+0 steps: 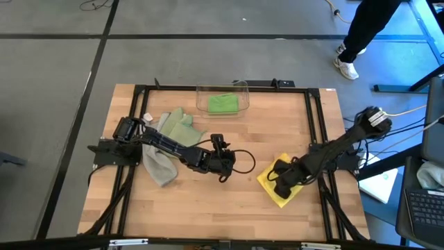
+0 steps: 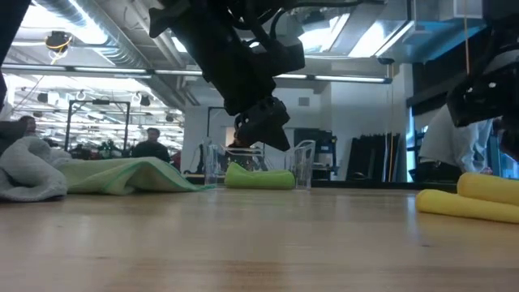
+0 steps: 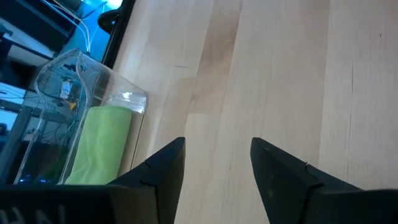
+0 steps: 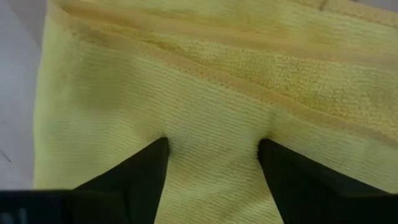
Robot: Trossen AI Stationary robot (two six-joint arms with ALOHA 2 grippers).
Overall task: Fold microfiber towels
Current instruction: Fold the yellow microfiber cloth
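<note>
A: Where is the yellow towel (image 1: 283, 189)?

B: Folded, on the table's (image 1: 229, 201) right side. The right gripper (image 4: 211, 163) leans low from the right edge, its spread fingers pressed on the cloth, pinching nothing.

A: And the left gripper (image 1: 223, 164)?

B: Stretched to mid-table, hovering, fingers apart and empty. The sage towel (image 1: 177, 126) and grey towel (image 1: 159, 167) lie crumpled under its arm; the green towel (image 1: 223, 103) sits folded in the clear bin (image 1: 202, 99).

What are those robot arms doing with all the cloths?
They are folding towels. The right hand is pressed down on the folded yellow towel, its fingers spread apart against the cloth. The left hand waits open over bare wood mid-table. A bright green towel already lies folded in the clear bin, while the pale sage towel and grey towel lie crumpled.
</note>
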